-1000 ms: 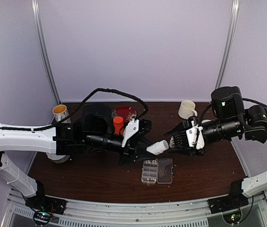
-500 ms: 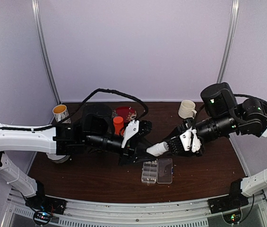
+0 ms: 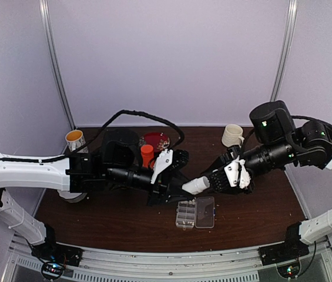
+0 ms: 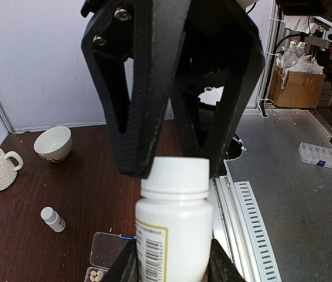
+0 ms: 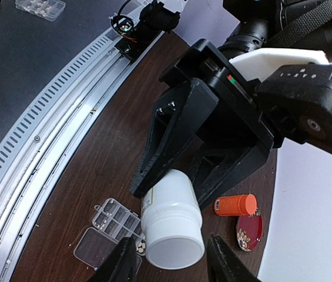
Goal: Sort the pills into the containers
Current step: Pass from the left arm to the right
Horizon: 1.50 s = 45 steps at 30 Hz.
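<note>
Firmly, left gripper [image 4: 171,270] clamps a white plastic pill bottle [image 4: 173,229]; right gripper [image 5: 171,261] fingers flank its white screw cap [image 5: 174,247], grip unclear

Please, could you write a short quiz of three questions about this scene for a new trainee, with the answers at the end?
1. True or false: the left gripper holds the white bottle by its body.
2. Choose one. The jaws of the right gripper stand: A) on either side of the white cap; B) around an orange bottle; C) on a cream mug.
3. Short answer: is the lid of the organiser box open or shut?

Key: 1 true; 2 A; 3 open.
</note>
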### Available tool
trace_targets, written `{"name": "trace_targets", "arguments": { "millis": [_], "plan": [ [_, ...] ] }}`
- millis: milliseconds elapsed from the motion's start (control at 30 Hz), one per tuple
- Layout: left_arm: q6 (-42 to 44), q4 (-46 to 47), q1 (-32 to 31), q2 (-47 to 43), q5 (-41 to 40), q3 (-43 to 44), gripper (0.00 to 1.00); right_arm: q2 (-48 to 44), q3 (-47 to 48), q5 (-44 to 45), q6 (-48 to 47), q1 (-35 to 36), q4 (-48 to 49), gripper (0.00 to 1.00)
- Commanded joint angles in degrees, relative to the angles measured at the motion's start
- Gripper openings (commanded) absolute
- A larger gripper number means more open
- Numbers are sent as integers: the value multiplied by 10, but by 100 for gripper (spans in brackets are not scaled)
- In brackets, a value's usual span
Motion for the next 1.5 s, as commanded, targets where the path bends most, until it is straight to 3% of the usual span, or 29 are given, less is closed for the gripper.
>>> {"name": "trace_targets", "arguments": {
  "millis": [0, 300, 433, 533, 767, 900, 1167, 1200, 1367, 1433, 1467],
  "plan": [
    [1, 16, -1, -7, 9, 13, 0, 4, 19, -13, 0, -1, -2, 41],
    [0, 17, -1, -7, 12, 13, 0, 8, 20, -14, 1, -1, -2, 36],
    [0, 16, 0, -9, 10, 12, 0, 11, 23, -15, 9, -1, -2, 20],
    [0, 15, -1, -8, 7, 12, 0, 13, 25, -19, 27, 0, -3, 14],
    [2, 33, -1, -17, -17, 1, 0, 23, 17, -11, 220, 0, 35, 0],
    [6, 33, -1, -20, -28, 2, 0, 27, 1, -48, 328, 6, 50, 0],
    [2, 55, -1, -32, -50, -18, 0, 18, -35, -41, 456, 20, 91, 0],
    [1, 58, 0, -35, -52, -23, 3, 17, -37, -40, 465, 20, 95, 0],
    [-7, 85, 0, -49, -55, -55, 74, 3, -53, -13, 493, 21, 101, 0],
    [-8, 85, -1, -56, -65, -65, 94, -1, -54, 8, 488, 22, 73, 0],
    [-23, 85, -1, -61, -74, -71, 97, 0, -51, 22, 485, 21, 55, 0]
  ]
}}
